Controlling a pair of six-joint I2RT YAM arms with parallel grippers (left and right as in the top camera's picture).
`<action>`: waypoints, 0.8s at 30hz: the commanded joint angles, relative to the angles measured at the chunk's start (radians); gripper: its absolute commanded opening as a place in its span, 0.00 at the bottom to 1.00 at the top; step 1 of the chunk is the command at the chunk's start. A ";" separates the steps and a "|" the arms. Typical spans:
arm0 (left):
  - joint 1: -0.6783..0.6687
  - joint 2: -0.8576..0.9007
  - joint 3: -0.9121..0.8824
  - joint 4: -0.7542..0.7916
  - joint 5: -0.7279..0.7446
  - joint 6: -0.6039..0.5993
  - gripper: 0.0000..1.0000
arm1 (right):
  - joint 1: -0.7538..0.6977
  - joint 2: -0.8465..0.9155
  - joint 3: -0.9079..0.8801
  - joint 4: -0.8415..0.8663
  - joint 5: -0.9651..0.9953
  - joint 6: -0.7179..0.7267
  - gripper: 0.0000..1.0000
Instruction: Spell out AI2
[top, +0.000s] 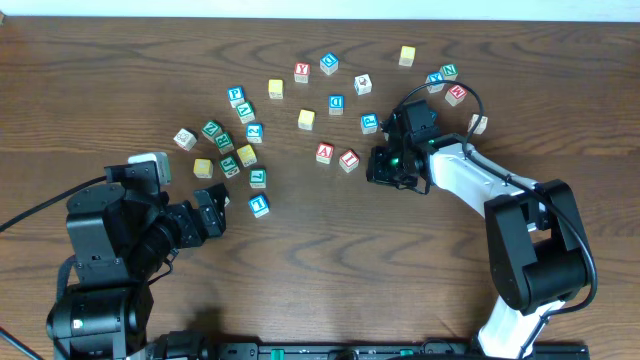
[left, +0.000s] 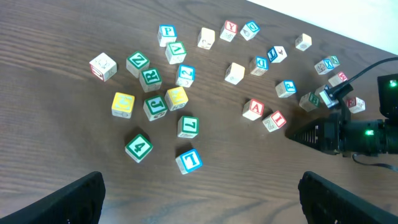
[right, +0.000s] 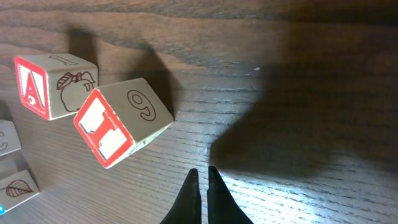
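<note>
The red "A" cube (top: 324, 153) (right: 53, 84) and the red "I" cube (top: 348, 160) (right: 121, 121) sit side by side at the table's middle, the "I" cube turned at an angle. Both also show in the left wrist view, the "A" cube (left: 254, 109) left of the "I" cube (left: 273, 120). My right gripper (top: 373, 166) (right: 203, 171) is shut and empty, its tips just right of the "I" cube, apart from it. My left gripper (top: 213, 211) (left: 202, 202) stands wide open over the table. I cannot pick out the "2" face among the blue-lettered cubes.
A blue "L" cube (top: 259, 205) (left: 189, 160) lies just ahead of the left gripper. A cluster of green, yellow and blue cubes (top: 232, 150) fills the left middle. A red "Y" cube (top: 302, 72) and other cubes (top: 446, 82) are scattered along the back.
</note>
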 joint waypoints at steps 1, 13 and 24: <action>-0.001 -0.001 0.014 -0.003 -0.010 0.020 0.98 | -0.006 -0.031 0.037 0.003 -0.029 -0.015 0.01; -0.001 -0.001 0.014 -0.003 -0.010 0.020 0.98 | 0.054 -0.029 0.056 0.023 0.112 0.082 0.01; -0.001 -0.001 0.014 -0.003 -0.010 0.020 0.98 | 0.087 -0.020 0.056 0.029 0.193 0.083 0.01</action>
